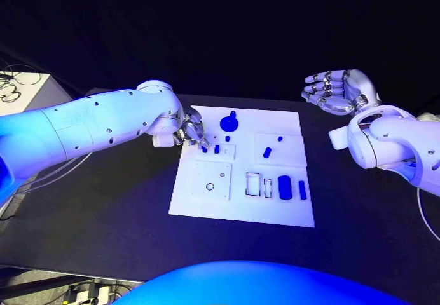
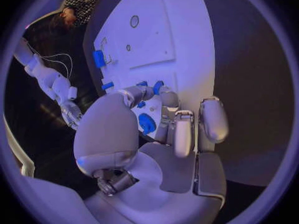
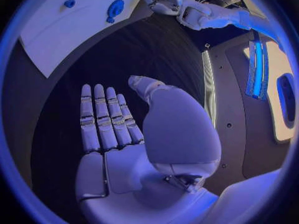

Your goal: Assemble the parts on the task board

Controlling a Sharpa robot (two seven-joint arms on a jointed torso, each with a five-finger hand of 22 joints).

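Task board: white plate in the middle of the black table, near edge toward the robot.
Near parts: two blue oblong pieces by the board's right edge, beside empty slots.
Mid part: small blue peg standing in the right half.
Far part: round blue knob near the far edge.
Left hand: over the board's far-left corner, fingertips bent down round small blue pegs; whether it pinches one, cannot tell.
Right hand: off the board's far-right corner, fingers extended side by side, holding nothing.
Handling: parts look light, stiff, smooth plastic, likely slippery; pinch them by the sides.
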